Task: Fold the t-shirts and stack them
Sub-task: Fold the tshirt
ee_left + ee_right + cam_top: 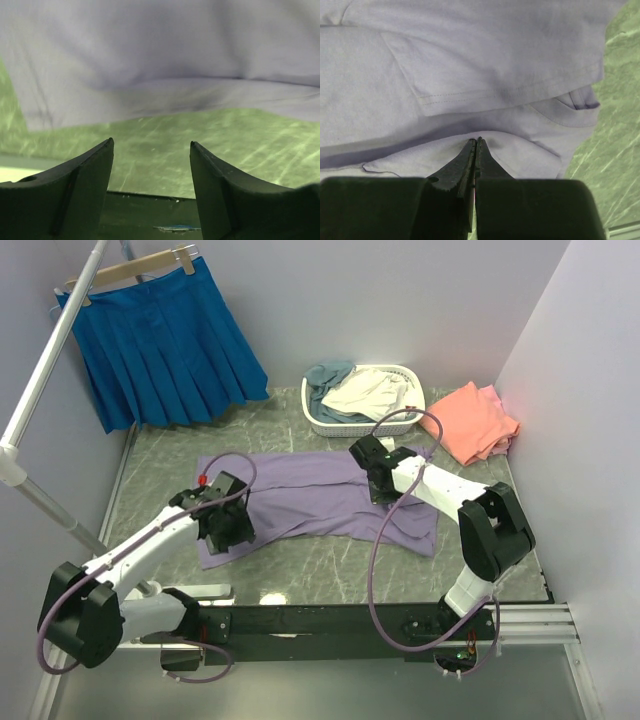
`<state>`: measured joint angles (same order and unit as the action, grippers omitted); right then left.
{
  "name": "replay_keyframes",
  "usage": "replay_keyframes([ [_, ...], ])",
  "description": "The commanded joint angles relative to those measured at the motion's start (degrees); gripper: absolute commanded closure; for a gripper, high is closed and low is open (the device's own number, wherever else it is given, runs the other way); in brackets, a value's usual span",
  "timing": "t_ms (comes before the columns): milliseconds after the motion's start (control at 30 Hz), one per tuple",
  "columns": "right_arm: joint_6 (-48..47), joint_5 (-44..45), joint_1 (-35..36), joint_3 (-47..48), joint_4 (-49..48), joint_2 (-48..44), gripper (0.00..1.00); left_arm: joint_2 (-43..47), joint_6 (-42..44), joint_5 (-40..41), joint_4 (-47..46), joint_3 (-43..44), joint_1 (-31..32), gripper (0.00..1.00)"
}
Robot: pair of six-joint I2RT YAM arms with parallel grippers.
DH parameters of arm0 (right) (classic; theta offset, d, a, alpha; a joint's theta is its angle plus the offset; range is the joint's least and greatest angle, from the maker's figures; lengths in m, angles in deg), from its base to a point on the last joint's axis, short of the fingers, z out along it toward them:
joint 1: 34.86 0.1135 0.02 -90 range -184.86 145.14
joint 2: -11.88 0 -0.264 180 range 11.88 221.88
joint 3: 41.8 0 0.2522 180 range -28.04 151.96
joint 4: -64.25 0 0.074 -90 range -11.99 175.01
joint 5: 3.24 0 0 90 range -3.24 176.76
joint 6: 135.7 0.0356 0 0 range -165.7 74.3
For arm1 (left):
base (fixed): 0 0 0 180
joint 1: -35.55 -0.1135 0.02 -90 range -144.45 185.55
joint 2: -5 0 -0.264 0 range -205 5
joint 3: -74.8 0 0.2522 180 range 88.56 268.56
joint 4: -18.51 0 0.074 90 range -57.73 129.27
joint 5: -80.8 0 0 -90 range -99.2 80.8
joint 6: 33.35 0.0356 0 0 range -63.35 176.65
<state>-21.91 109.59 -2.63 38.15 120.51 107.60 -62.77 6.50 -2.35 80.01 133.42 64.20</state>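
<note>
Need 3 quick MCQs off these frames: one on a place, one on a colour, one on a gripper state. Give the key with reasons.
1. Where is the coral-pink stack?
A. on a hanger
B. on the table, right of the white basket
C. inside a drawer

2. What colour is the t-shirt spread mid-table?
A. green
B. yellow
C. lavender-purple

3. What is the state of the left gripper?
A. open, nothing in it
B. shut on a skirt
C. shut on a sock

Key:
1 B: the top view shows the stack lying on the table at the back right, beside the basket.
2 C: the top view and both wrist views show purple cloth.
3 A: the left wrist view shows a wide gap with nothing between the fingers.
</note>
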Motion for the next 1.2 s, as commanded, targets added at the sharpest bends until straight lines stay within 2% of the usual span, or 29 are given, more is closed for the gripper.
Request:
replay_keyframes([
  [0,-2.08,-1.73,-0.85,-1.32,-3.56,-2.47,0.99,2.11,-8.82,0.61,0.35,-5.03,1.06,0.34],
  [300,-4.1,-4.28,-1.38,-2.12,-5.67,-3.61,0.98,-6.4,-14.44,12.55,-1.25,-3.46,2.82,0.38],
  [500,-4.54,-5.07,-2.17,-3.79,-6.64,-4.49,0.98,-10.1,-16.64,15.38,-1.95,-4.42,3.26,0.4],
  [600,-4.63,-5.51,-2.61,-4.67,-6.99,-4.76,0.97,-9.32,-17.7,15.38,-4.59,-6.79,3.17,0.53],
  [633,-4.63,-5.6,-2.7,-4.67,-6.99,-4.76,0.97,-9.23,-17.87,15.04,-5.2,-7.33,3.17,0.63],
  [733,-4.54,-5.69,-2.7,-4.85,-6.9,-5.02,0.97,-9.49,-18.23,14.77,-6.61,-8.91,3.26,0.81],
  [867,-4.54,-5.25,-2.87,-4.93,-6.64,-5.11,0.97,-8.97,-17.88,13.1,-7.76,-10.41,3.35,0.96],
  [1033,-4.63,-4.46,-3.58,-3.88,-5.68,-5.11,0.97,-5.1,-14.63,11.87,-2.84,-6.11,3.35,0.97],
  [1167,-4.72,-4.2,-4.19,-2.65,-5.06,-4.23,0.98,-4.3,-9.98,11.69,1.9,2.83,2.48,0.96],
])
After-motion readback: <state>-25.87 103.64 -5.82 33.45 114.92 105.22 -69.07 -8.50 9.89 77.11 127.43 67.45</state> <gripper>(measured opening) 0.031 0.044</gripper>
